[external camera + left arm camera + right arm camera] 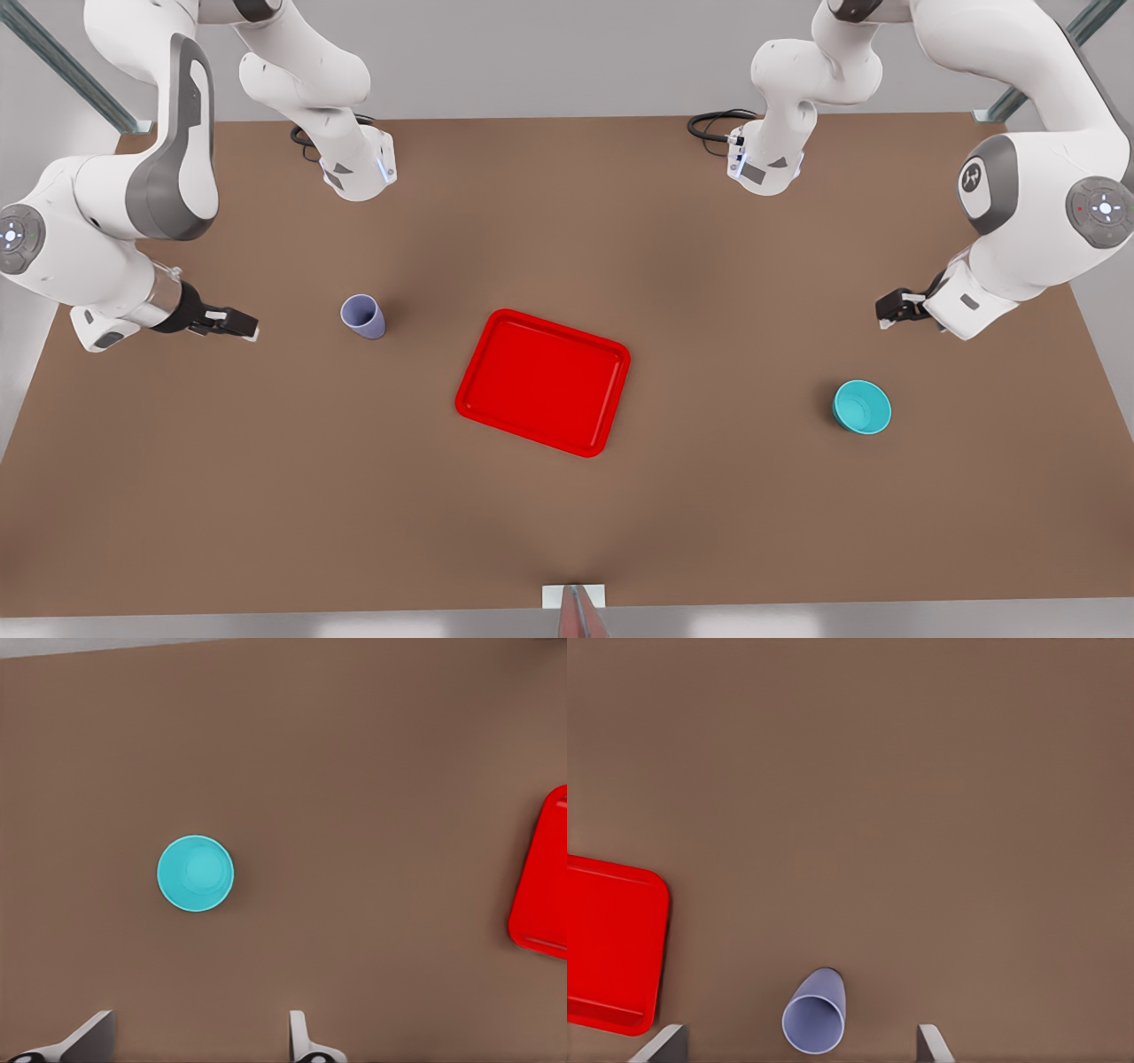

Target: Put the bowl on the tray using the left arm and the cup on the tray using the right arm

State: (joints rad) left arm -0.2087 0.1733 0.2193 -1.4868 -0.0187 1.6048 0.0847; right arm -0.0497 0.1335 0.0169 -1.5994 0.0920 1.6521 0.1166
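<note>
Fingers (pixel 299 1032) spread above smooth turquoise bowl (pixel 195 873).

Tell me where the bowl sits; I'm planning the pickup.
The bowl stands on the table at the front view's right, apart from the tray, near the left gripper.

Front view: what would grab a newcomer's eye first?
The bright red tray at the table's centre, empty. Then the lavender cup upright toward the front view's left, close to the right gripper, and the turquoise bowl toward the front view's right, with the left gripper a little way from it. Both grippers are open and hold nothing.
</note>
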